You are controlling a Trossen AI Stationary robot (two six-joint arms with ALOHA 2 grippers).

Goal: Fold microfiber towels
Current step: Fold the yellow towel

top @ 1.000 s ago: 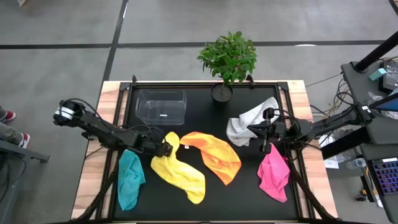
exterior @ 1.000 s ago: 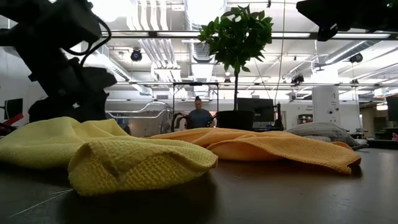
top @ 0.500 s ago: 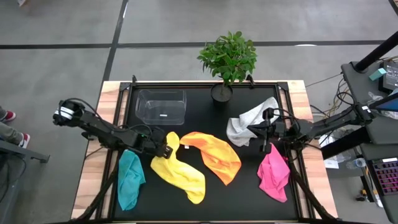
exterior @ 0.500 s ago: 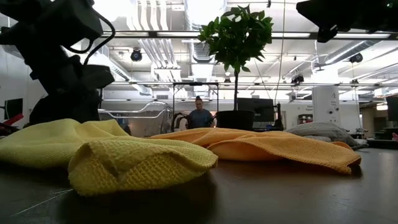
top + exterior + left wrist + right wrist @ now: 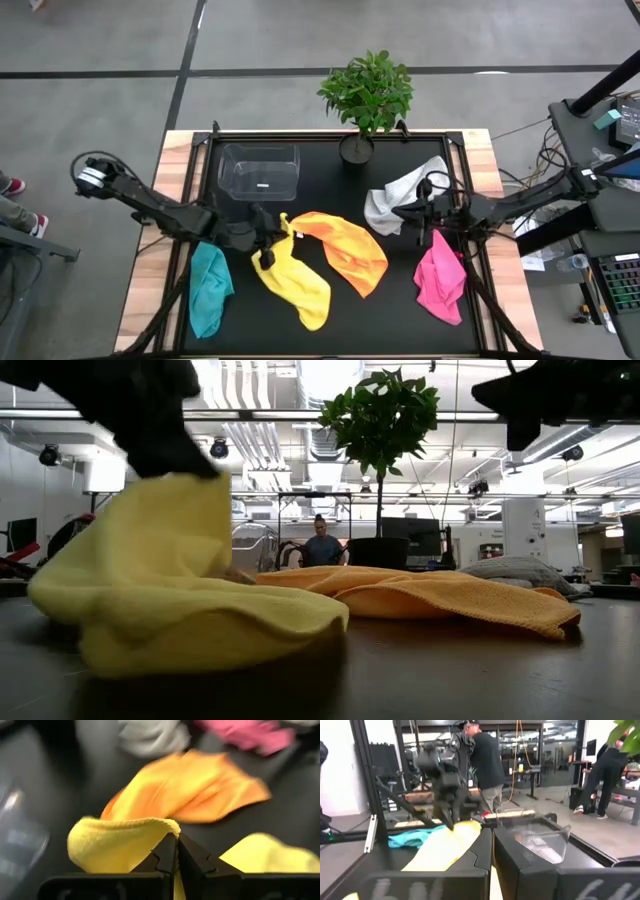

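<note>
- The left gripper [image 5: 268, 240] is clamped tight on a corner of the yellow towel [image 5: 292, 282], with that corner lifted off the table [image 5: 330, 310]; the left wrist view shows the cloth pinched between its fingers [image 5: 167, 851].
- In the low view the yellow towel [image 5: 170, 590] rises in a peak at the left, the rest bunched on the table.
- The orange towel [image 5: 345, 250] lies spread at the centre, its left end touching the yellow one.
- The teal towel [image 5: 208, 290] lies crumpled at the near left, just left of the yellow.
- The right gripper [image 5: 432, 218] sits at the right, between the white-grey towel [image 5: 400, 200] and the pink towel [image 5: 440, 280]; its fingers are pressed together, and it seems to hold nothing, though the view is poor.
- A clear box [image 5: 260, 172] stands at the far left; a potted plant [image 5: 366, 95] at the far centre.
- A person [image 5: 320, 546] stands in the room beyond.
</note>
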